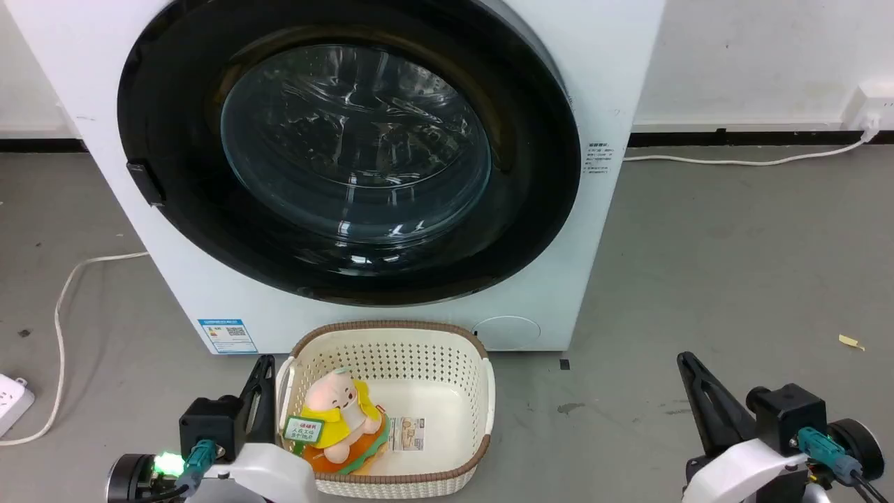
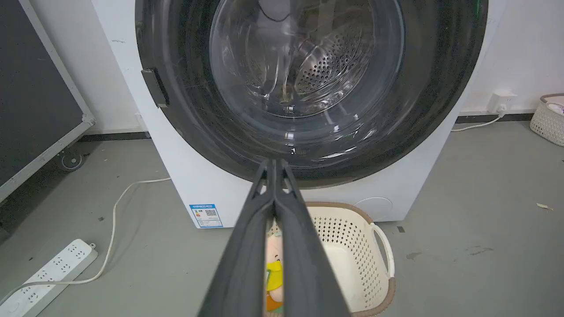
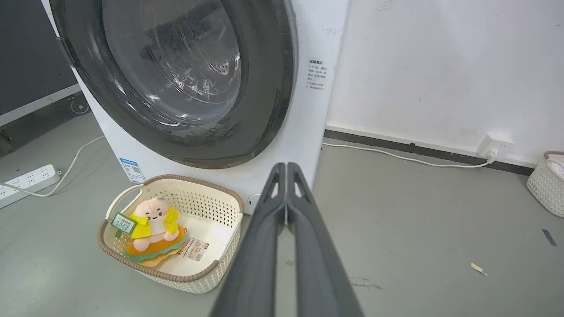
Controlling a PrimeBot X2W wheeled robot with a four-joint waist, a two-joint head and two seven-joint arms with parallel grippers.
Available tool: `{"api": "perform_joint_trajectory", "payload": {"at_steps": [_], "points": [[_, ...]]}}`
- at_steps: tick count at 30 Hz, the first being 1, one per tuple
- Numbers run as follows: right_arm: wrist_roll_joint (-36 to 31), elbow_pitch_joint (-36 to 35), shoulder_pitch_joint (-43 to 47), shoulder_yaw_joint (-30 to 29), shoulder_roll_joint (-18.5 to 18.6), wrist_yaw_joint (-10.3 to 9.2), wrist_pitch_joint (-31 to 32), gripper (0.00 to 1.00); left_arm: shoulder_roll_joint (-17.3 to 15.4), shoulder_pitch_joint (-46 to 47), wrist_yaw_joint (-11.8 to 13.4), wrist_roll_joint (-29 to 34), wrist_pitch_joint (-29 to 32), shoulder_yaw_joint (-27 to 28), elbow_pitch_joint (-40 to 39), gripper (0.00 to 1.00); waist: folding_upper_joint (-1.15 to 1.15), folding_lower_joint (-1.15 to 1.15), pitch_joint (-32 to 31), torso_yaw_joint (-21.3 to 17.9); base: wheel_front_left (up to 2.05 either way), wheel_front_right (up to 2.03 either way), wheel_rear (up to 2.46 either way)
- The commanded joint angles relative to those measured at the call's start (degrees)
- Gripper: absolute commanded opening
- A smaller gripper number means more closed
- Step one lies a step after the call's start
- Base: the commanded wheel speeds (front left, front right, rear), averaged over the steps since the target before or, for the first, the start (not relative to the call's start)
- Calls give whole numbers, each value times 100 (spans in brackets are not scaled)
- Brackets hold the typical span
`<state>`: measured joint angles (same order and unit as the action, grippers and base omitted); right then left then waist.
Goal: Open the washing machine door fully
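Found the washing machine door (image 1: 349, 150) shut flush on the washing machine (image 1: 614, 63), handle tab (image 1: 144, 183) at its left edge. Found left gripper (image 1: 265, 363) and right gripper (image 1: 688, 363) pinched closed, empty, low, well short of it. Judged the risks: slipping off that small tab, or clipping the basket (image 1: 391, 330) just below, which held a plush toy (image 1: 339, 412) and a paper card (image 1: 406, 433).

Grey floor (image 1: 733, 279) is occupied by washing machine (image 1: 614, 84) at top centre, cream basket (image 1: 489, 391) at bottom centre, power strip (image 1: 14, 402) and cable (image 1: 59, 314) at left edge.
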<state>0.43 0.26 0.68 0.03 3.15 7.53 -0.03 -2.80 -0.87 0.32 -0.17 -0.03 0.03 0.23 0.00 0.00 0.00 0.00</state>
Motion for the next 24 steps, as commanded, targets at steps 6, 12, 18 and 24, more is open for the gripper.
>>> {"api": "perform_joint_trajectory", "payload": {"at_steps": [6, 12, 18, 24], "points": [[-43, -26, -68, -3, -27, -4, 3, 0, -8, 87, -32, 17, 3, -3, -23, 0, 0, 0, 0, 0, 0, 0, 0], [-43, -26, -68, -3, -27, -4, 3, 0, -8, 87, -32, 17, 3, -3, -23, 0, 0, 0, 0, 0, 0, 0, 0], [-43, -26, -68, -3, -27, -4, 3, 0, -8, 87, -32, 17, 3, -3, -23, 0, 0, 0, 0, 0, 0, 0, 0], [-43, -26, -68, -3, -27, -4, 3, 0, -8, 87, -32, 17, 3, -3, -23, 0, 0, 0, 0, 0, 0, 0, 0]]}}
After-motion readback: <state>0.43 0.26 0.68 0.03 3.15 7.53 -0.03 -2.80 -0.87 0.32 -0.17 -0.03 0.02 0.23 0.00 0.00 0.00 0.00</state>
